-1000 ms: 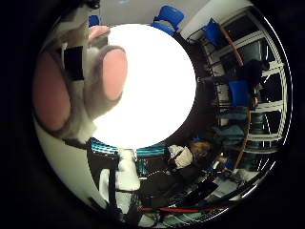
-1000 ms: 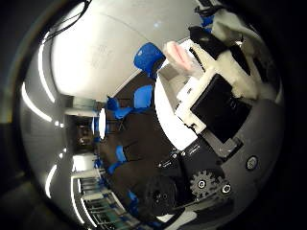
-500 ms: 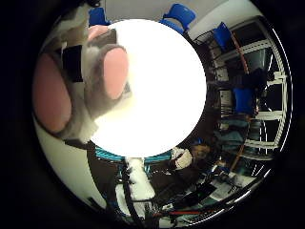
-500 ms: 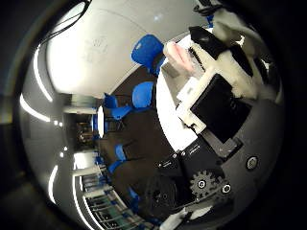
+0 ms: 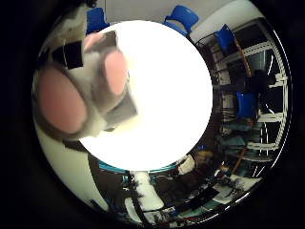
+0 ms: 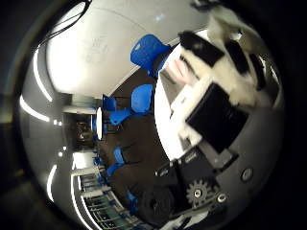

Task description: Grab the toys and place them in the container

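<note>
A grey plush toy with pink patches fills one side of the right little finger side palm view, close to the palm. It hangs above a round white table. A black and white finger lies against it. In the right thumb side palm view my right hand has its white and black fingers curled, with a pink and white part of the toy beside them.
Blue chairs stand around the table and on the dark floor. The table's white edge shows past the fingers. Cluttered desks and windows lie beyond the table.
The toy has turned and shifted a little in the little finger side view. The whole picture has shifted and the table looks larger, so the camera moved. The fingers have shifted in the thumb side view.
</note>
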Robot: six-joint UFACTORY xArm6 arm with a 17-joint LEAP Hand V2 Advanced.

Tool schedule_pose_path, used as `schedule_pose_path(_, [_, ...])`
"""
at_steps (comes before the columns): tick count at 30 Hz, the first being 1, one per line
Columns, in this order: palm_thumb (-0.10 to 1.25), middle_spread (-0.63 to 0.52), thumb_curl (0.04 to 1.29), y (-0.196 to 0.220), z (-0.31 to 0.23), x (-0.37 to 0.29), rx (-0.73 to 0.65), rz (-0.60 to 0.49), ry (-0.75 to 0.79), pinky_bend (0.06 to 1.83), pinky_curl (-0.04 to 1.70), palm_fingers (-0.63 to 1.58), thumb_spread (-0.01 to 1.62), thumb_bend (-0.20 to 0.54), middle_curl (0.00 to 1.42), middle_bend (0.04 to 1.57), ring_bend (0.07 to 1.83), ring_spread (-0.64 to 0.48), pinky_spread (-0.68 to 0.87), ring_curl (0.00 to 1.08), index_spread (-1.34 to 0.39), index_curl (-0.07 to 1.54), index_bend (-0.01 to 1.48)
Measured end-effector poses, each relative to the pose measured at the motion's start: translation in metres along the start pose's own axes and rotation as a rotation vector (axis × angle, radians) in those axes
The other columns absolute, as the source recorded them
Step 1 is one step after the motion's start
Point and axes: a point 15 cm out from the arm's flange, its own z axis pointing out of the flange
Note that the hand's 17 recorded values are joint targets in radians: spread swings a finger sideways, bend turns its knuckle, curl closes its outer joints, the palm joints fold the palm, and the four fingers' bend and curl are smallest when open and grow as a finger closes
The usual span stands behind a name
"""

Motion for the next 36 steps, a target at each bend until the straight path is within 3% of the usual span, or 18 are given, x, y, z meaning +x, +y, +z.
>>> schedule_pose_path(1, [0.68, -0.16, 0.51, 0.005, 0.005, 0.0, -0.028, -0.007, 0.001, 0.84, 0.79, -0.02, 1.26, -0.026, 0.65, 0.62, 0.92, -0.1, -0.15, 0.56, -0.43, 0.68, 0.38])
schedule_pose_path(4, [0.65, -0.05, 0.46, 0.015, 0.016, 0.0, -0.092, -0.039, -0.001, 0.68, 0.63, -0.04, 1.27, -0.02, 0.5, 0.42, 0.66, 0.1, 0.24, 0.39, -0.47, 0.53, 0.28])
schedule_pose_path(9, [0.64, 0.02, 0.41, 0.02, 0.015, 0.001, -0.109, -0.07, -0.003, 0.55, 0.5, 0.01, 1.25, -0.017, 0.4, 0.28, 0.48, 0.19, 0.43, 0.3, -0.47, 0.42, 0.18])
schedule_pose_path(17, [0.64, 0.03, 0.37, 0.044, -0.021, 0.022, -0.099, -0.044, 0.001, 0.47, 0.39, 0.11, 1.25, -0.016, 0.35, 0.21, 0.39, 0.2, 0.45, 0.25, -0.43, 0.33, 0.17])
schedule_pose_path(36, [0.63, 0.01, 0.33, 0.126, -0.105, 0.13, -0.067, 0.076, 0.029, 0.36, 0.3, 0.25, 1.28, -0.015, 0.33, 0.2, 0.3, 0.2, 0.45, 0.23, -0.41, 0.3, 0.17])
